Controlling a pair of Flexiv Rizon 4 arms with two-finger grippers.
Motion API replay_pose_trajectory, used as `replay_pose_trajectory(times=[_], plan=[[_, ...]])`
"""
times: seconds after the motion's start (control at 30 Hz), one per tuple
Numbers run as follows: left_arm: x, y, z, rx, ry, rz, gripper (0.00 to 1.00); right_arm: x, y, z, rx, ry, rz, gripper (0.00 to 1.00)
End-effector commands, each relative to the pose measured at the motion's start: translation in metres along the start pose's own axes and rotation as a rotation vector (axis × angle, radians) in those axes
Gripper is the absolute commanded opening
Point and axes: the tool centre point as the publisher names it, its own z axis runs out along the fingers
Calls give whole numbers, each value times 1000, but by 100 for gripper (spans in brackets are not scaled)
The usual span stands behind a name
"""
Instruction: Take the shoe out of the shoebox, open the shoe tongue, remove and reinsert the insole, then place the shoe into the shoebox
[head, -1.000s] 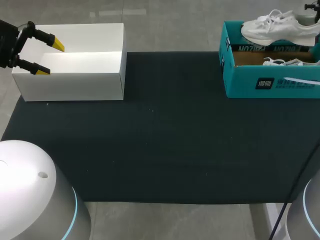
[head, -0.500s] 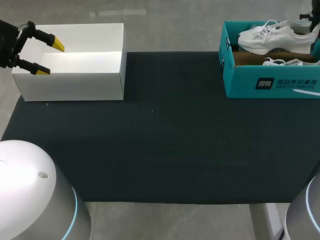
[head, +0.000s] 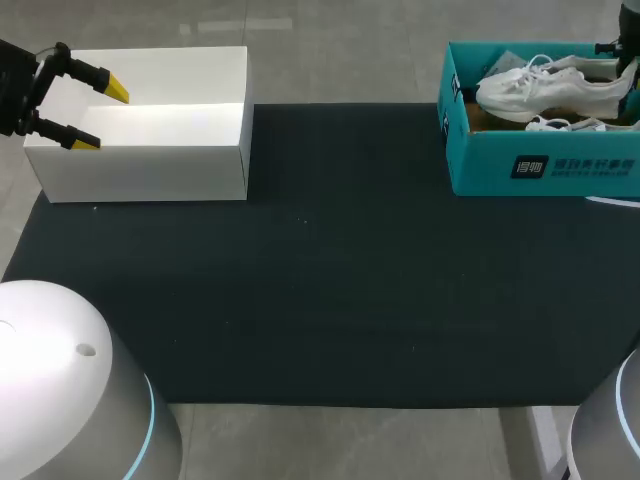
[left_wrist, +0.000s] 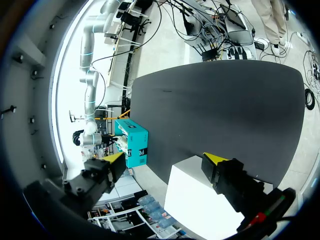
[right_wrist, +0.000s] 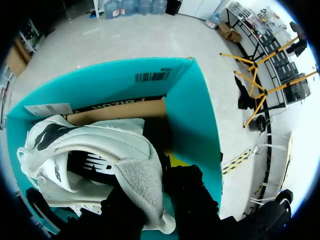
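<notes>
Change: over the last second the white shoe (head: 545, 90) has been lowered from above the teal shoebox (head: 540, 165) until it sits partly inside it; the left arm has not been moved.
Shoe: held with its toe toward 9 o'clock, at about 2 o'clock on the dark counter (head: 330, 280), just above a second shoe (head: 565, 125) whose laces are seen in the box.
Right claw (right_wrist: 160, 185): closed on the shoe's heel collar, a grip by which the shoe can be guided down into the box.
Left claw (head: 100, 116): spread open and empty, parked over the white box (head: 150, 170) at 10 o'clock, well apart, judged to be kept out of the way.
Stage: the final placing is judged nearly done; the shoe is not yet released.
</notes>
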Motion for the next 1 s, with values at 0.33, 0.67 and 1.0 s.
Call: replay_pose_trajectory(times=[0.33,0.67,1.0], plan=[[-1,0,0,1,3,-1,100,-2,4,27,23,-26,22,0],[-1,0,0,1,3,-1,100,0,-2,48,48,-34,46,0],[-1,0,0,1,3,-1,100,4,-6,56,56,-25,79,0]])
